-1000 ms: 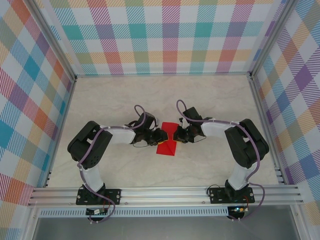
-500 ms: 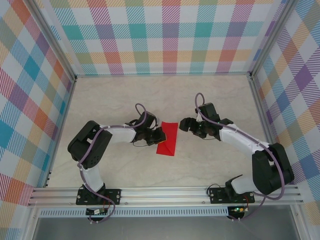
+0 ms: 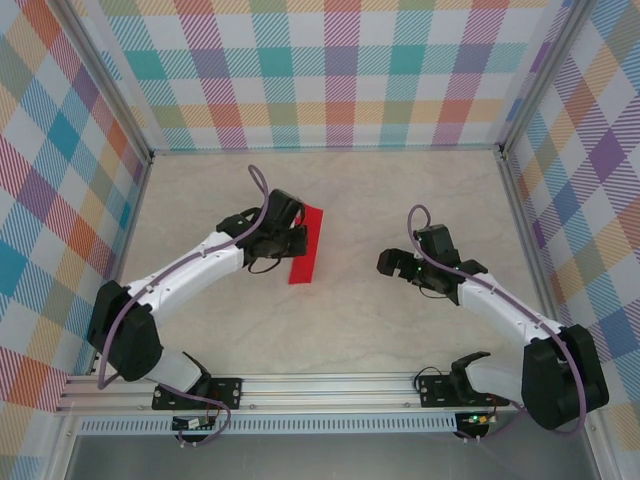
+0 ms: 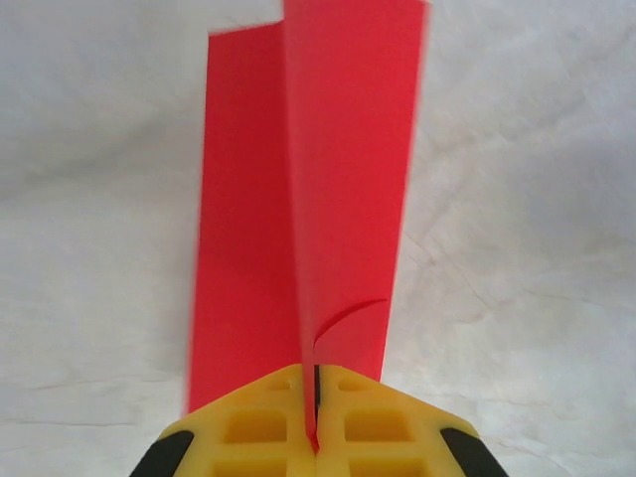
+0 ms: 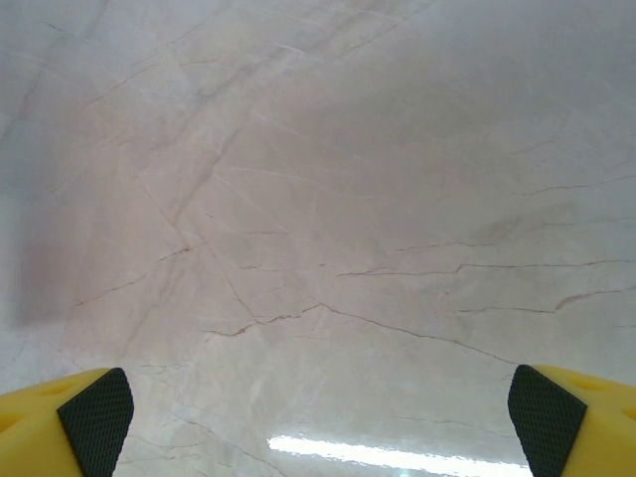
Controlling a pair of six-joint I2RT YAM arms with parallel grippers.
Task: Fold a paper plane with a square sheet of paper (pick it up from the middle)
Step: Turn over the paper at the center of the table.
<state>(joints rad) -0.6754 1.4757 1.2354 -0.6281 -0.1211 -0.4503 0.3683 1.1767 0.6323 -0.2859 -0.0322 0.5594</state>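
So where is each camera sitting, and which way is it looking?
Top camera: high up behind the robot, looking down at the table; left arm, right arm and their bases show.
Left wrist camera: on the left arm's wrist, looking along the yellow left jaws, shut on the red paper.
Right wrist camera: on the right arm's wrist, looking down at the table between the wide-open right jaws.
Shared: top and left wrist both see the red paper and the left jaws.

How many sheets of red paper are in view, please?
1: the folded red sheet, pinched in the left tool, left of centre in the top view; none seems hidden.
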